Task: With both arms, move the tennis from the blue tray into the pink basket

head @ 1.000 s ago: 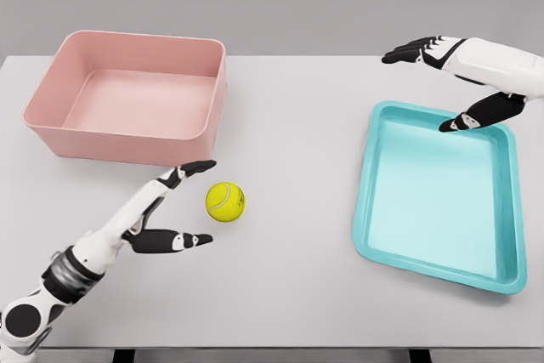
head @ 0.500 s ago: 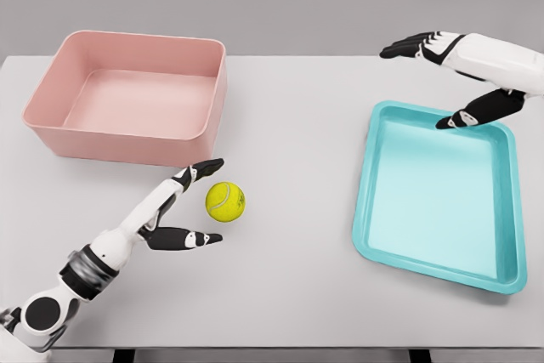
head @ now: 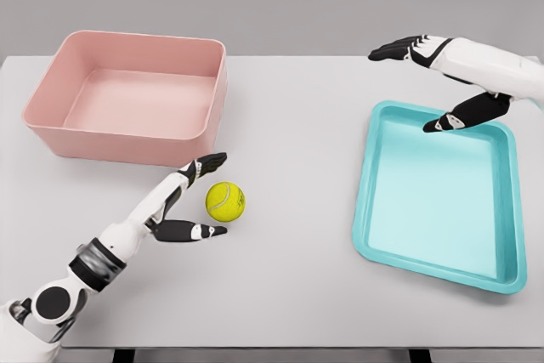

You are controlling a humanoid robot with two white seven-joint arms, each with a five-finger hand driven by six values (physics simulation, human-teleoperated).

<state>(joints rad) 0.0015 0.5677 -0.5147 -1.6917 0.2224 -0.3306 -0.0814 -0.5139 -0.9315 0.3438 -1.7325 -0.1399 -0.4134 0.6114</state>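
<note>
The fuzzy yellow-green tennis ball (head: 225,201) lies on the grey table (head: 289,176), between the left hand's (head: 183,206) spread, released fingers, near the pink plastic basket (head: 127,95). The right hand (head: 442,78) hovers, fingers released, over the blue rectangular tray's (head: 442,193) far edge.

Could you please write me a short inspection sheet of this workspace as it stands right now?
Surface: white table, flat, fully in view apart from its sides.
Job's things: tennis ball lies on the bare table, outside both containers; blue tray on the right holds nothing; pink basket at the back left holds nothing.
Clutter: nothing seen.
Hands: left hand is open beside the ball, fingers spread on either side of it, no contact visible; right hand is open above the tray's far edge, holding nothing.
Cables: nothing seen.
Surroundings: plain grey backdrop; dark table legs show below the near edge.
</note>
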